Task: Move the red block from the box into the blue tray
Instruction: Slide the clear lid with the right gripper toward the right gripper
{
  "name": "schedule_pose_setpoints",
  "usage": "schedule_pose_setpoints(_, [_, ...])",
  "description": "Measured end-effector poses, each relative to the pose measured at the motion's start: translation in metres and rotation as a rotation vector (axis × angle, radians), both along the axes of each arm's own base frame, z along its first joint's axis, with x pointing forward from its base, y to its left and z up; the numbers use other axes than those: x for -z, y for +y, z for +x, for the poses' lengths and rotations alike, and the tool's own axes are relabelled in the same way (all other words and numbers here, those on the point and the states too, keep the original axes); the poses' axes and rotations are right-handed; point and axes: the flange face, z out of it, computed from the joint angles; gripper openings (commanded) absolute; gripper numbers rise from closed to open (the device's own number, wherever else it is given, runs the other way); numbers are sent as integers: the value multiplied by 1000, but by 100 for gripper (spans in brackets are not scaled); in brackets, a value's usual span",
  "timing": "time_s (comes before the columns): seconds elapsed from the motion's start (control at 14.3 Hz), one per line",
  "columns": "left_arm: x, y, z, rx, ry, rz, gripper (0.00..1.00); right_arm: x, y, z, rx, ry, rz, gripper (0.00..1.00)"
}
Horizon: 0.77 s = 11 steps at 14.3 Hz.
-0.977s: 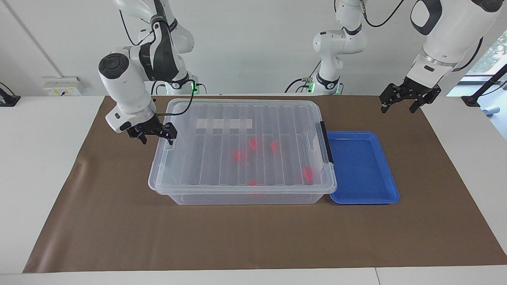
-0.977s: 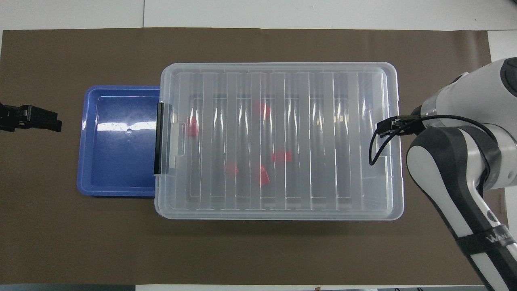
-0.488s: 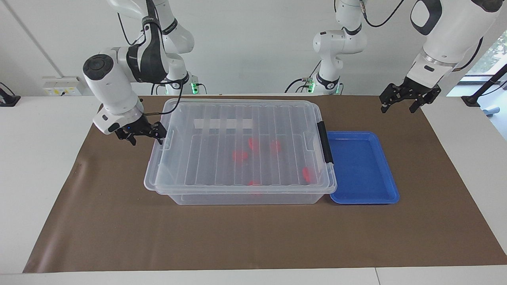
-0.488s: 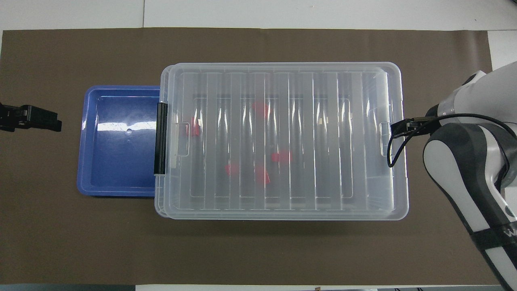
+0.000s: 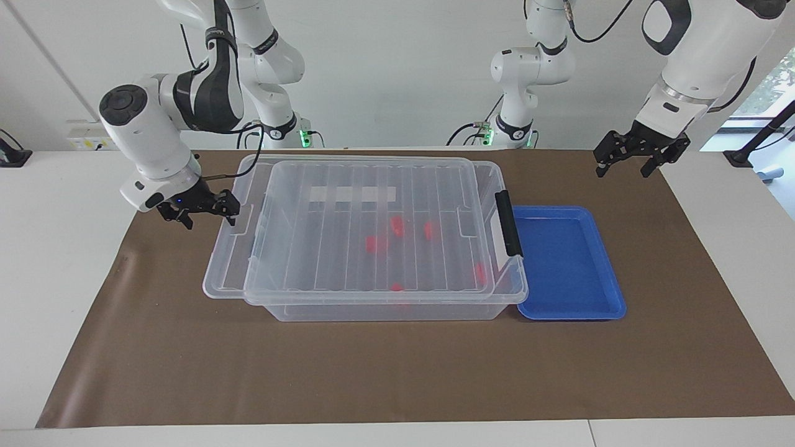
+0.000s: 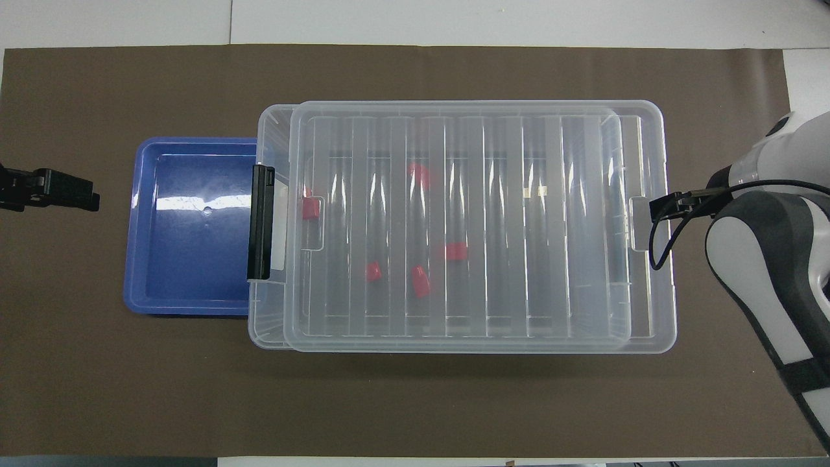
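Observation:
The box (image 5: pixel 372 308) is a clear bin in the middle of the mat, also in the overhead view (image 6: pixel 271 123). Its ribbed lid (image 5: pixel 227 273) is slid off toward the right arm's end and overhangs the box there (image 6: pixel 656 292). My right gripper (image 5: pixel 225 210) is open by that end of the lid. Several red blocks (image 5: pixel 374 243) lie inside the box (image 6: pixel 456 251). The blue tray (image 5: pixel 568 261) lies beside the box's black latch (image 5: pixel 509 231), empty (image 6: pixel 194 259). My left gripper (image 5: pixel 633 156) (image 6: pixel 65 191) waits open, up over the mat by the tray.
A brown mat (image 5: pixel 372 372) covers the table under everything. The left arm's white base (image 5: pixel 528 68) stands at the back. The right arm's forearm (image 6: pixel 765 259) hangs over the mat beside the lid's end.
My right gripper has drawn the lid toward the right arm's end, so it now overhangs the box. The left gripper has not moved.

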Motion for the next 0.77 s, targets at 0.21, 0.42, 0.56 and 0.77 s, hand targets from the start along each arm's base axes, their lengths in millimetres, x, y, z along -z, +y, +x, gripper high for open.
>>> schedule_pose_setpoints(0.21, [0, -2, 0, 3, 0, 0, 100, 0, -23, -2, -22, -1, 2, 100])
schedule_pose_setpoints(0.42, [0, -3, 0, 6, 0, 0, 100, 0, -46, -5, -47, -3, 3, 100])
schedule_pose_setpoints(0.56, [0, -4, 0, 7, 0, 0, 100, 0, -59, -7, -60, -3, 4, 100])
schedule_pose_setpoints(0.77, [0, -5, 0, 9, 0, 0, 100, -1, -73, -10, -74, -3, 5, 100])
